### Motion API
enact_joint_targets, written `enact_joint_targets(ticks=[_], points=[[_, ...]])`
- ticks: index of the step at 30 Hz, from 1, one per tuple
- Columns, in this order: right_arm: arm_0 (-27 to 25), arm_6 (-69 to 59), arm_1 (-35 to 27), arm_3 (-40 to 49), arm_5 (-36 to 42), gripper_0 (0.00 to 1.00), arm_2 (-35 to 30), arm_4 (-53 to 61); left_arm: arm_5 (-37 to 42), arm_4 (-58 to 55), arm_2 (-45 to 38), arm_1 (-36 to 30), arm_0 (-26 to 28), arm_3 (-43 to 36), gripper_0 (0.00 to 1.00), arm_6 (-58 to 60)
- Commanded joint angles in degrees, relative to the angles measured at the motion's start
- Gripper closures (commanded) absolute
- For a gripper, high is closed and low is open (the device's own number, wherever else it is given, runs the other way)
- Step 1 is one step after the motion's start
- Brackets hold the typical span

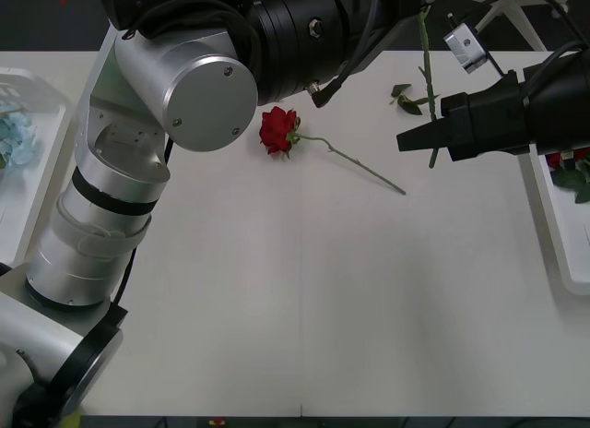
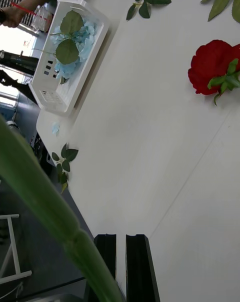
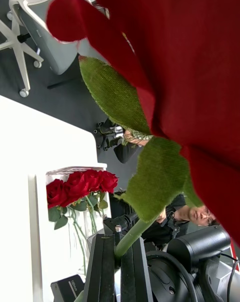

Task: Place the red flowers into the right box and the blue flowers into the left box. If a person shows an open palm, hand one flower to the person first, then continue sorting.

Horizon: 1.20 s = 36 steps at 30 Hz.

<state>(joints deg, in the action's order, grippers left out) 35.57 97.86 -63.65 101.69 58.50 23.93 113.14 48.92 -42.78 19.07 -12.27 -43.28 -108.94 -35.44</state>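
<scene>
Left gripper (image 3: pixel 119 269): clenched on the stem of the held rose (image 3: pixel 190 82), bloom right up against its wrist camera. Pinched high on the stem, just below the bloom, probably so the head stays free and uncrushed.

Right gripper (image 1: pixel 406 138): fingers drawn together, nothing seen between them. Held rose's stem (image 1: pixel 427 68) hangs down just past its tip, crossing beside the fingers rather than inside them. Reads like a hand-over being lined up, since red goes to the box on this arm's side. Judgement only.

Right box (image 1: pixel 558 234): just behind and outboard of right gripper, boxed roses (image 3: pixel 80 184) already bunched inside. Short carry once the stem changes grippers.

Loose rose (image 1: pixel 276 130): flat on the table (image 1: pixel 304 299), ahead of right gripper's tip, well apart, untouched. Next candidate.

Left box (image 2: pixel 50 99): far across from right gripper, blue flowers (image 2: pixel 80 39) lying inside, leaves on top. Blue side looks done.

No open palm in view, so no hand-off to a person called for.

Risk: thin stem slipping or swinging during transfer.
</scene>
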Motion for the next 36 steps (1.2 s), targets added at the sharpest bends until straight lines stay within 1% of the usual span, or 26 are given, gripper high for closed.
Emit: enact_joint_targets(ticks=[1,6,7,8,9,22,25,29,36], points=[[2.92,-1.80,0.46,1.32,0.04,1.00,-0.03,-0.46,-0.85,0.33,0.71,1.28,-0.14,-1.89,1.00,2.74],[2.92,-1.88,0.37,1.32,0.04,1.00,-0.03,-0.46,-0.85,0.33,0.71,1.28,-0.14,-1.89,1.00,2.74],[2.92,-1.97,0.46,1.32,0.12,1.00,-0.03,-0.46,-0.85,0.33,0.71,1.28,-0.14,-1.89,0.68,2.74],[2.92,-1.97,0.37,1.32,0.04,1.00,-0.03,-0.46,-0.85,0.33,0.71,1.28,-0.14,-1.89,0.18,2.74],[2.92,-1.97,0.37,1.32,0.04,1.00,-0.03,-0.46,-0.85,0.33,0.71,1.28,-0.14,-1.89,0.00,2.74],[2.92,-2.50,-0.33,1.32,0.30,1.00,-0.03,-1.34,-0.85,0.33,0.71,1.28,-0.14,-1.89,0.00,2.74],[2.92,-3.20,-1.65,0.26,2.76,1.00,-0.03,-3.10,-0.85,0.33,0.71,1.28,-0.14,-1.89,0.00,2.74],[3.10,-3.73,-3.67,-3.25,8.03,1.00,-0.03,-5.30,-0.85,0.33,0.71,1.28,-0.14,-1.89,0.00,2.74],[3.10,-3.38,-8.07,-9.40,12.87,1.00,-0.03,-14.53,-0.85,0.33,0.71,1.28,-0.14,-1.89,0.00,2.74]])
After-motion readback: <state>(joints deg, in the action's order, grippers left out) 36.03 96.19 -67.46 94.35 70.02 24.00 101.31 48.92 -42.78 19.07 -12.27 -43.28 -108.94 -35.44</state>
